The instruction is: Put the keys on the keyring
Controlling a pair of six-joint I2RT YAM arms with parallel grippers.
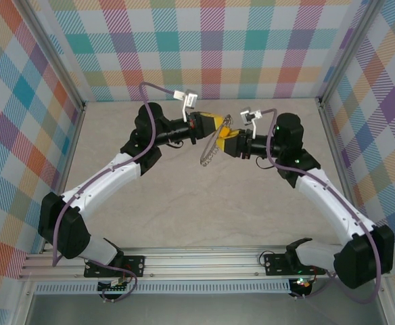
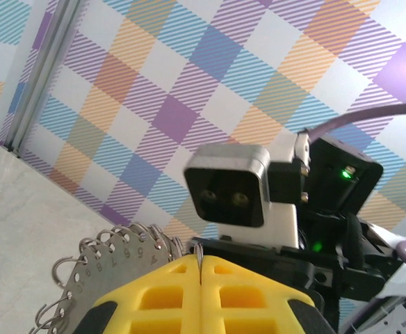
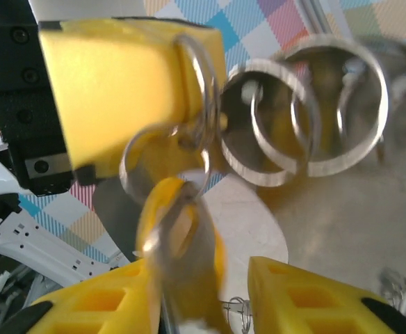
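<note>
Left gripper (image 2: 199, 268): pads pressed together on keyring (image 1: 210, 154) wire, held mid-air so I get a steady target; rest dangles below tips. Key (image 3: 179, 233), yellow head, sits just ahead of right gripper (image 3: 234, 278): fingers parted, gap beside key, so not gripped, I judge; prob. threaded.

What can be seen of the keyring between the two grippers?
The keyring is a bunch of thin, shiny, silvery metal rings linked side by side, partly blurred. One end ring sits at the tip of the left gripper, which is shut on it. A smaller ring hangs lower and meets the yellow key; whether the key is threaded on is unclear. A flat numbered metal disc sits beside it. From above, the bunch dangles between the left gripper and the right gripper.
</note>
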